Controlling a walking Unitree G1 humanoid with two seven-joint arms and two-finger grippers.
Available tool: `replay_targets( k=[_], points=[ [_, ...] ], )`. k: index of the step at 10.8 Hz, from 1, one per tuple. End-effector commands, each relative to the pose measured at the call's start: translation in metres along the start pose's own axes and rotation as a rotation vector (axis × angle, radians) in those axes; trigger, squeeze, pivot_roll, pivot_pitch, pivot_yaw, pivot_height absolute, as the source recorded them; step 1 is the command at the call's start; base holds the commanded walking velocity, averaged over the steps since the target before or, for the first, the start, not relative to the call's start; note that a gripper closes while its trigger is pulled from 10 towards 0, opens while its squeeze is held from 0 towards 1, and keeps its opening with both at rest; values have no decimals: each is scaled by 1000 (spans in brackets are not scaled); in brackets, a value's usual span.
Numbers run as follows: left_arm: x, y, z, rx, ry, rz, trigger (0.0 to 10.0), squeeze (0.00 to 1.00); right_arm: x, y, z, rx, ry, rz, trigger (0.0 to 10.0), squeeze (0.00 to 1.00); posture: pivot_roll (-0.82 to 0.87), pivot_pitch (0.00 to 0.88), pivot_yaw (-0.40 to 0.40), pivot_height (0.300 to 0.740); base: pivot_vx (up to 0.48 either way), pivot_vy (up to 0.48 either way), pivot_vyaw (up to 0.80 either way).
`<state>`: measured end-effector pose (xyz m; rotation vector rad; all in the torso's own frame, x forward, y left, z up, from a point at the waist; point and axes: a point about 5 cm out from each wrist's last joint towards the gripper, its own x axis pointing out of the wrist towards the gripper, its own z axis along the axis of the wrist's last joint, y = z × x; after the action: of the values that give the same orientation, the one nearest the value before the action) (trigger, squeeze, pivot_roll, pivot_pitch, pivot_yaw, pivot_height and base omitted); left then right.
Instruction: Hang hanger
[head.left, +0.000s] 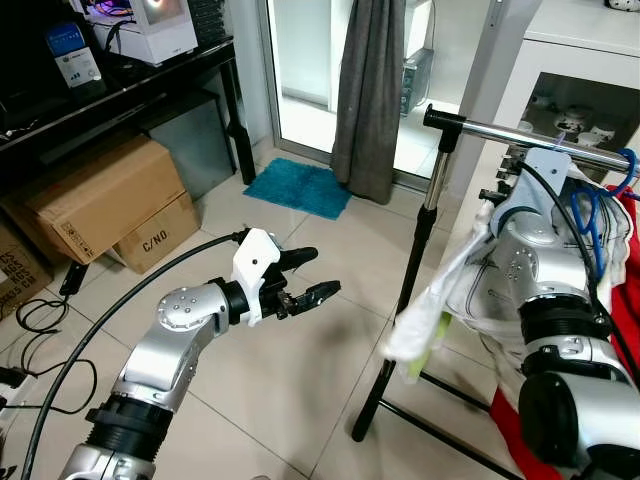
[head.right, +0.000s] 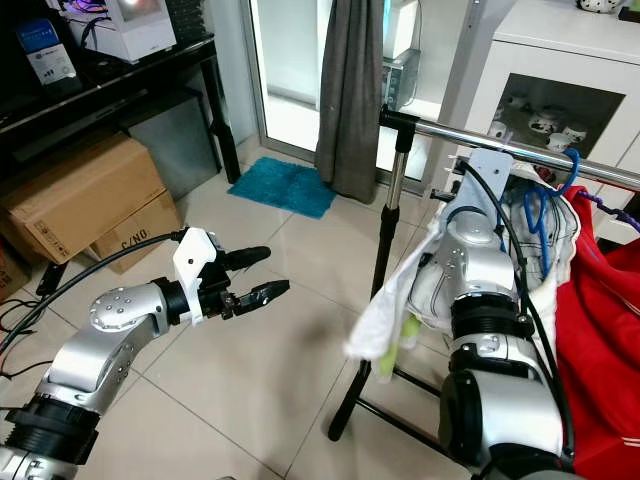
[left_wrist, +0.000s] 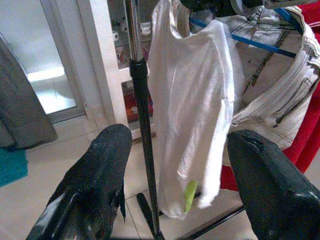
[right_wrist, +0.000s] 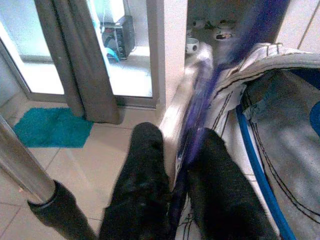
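Right end effector (right_wrist: 172, 200) up at the rail (head.left: 520, 135), fingers clamped on the purple hanger (right_wrist: 200, 125); left end effector (head.left: 305, 277) beside the rail's post, wide open, empty.

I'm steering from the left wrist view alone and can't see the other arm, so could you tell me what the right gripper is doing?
Observer: The right gripper is shut on a purple hanger.
Operator: Thanks, is it near the rail?
Observer: It's raised just below the chrome rail, among the hanging clothes.
Operator: And where does my left gripper sit overall?
Observer: The left gripper hangs open over the tiled floor, apart from the rack's black upright.
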<state>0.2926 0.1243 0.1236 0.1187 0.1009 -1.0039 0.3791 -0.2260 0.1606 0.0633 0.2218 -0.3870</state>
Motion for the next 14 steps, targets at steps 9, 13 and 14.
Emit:
replay_targets(
  k=[9, 13, 14],
  points=[
    [-4, -6, 13, 47, -13, 42, 10000, 0, -28, 14, 6, 31, -117, 280, 0, 0, -184, 0, 39, 740, 0, 0, 0],
    [-2, 9, 15, 58, 2, 245, 10000, 0, -52, 9, 13, -32, -182, 317, 0, 0, -187, 0, 48, 740, 0, 0, 0],
    [-1, 11, 17, 63, -11, 277, 10000, 0, -62, 6, 16, -82, -203, 330, 0, 0, -196, 0, 53, 740, 0, 0, 0]
  ],
)
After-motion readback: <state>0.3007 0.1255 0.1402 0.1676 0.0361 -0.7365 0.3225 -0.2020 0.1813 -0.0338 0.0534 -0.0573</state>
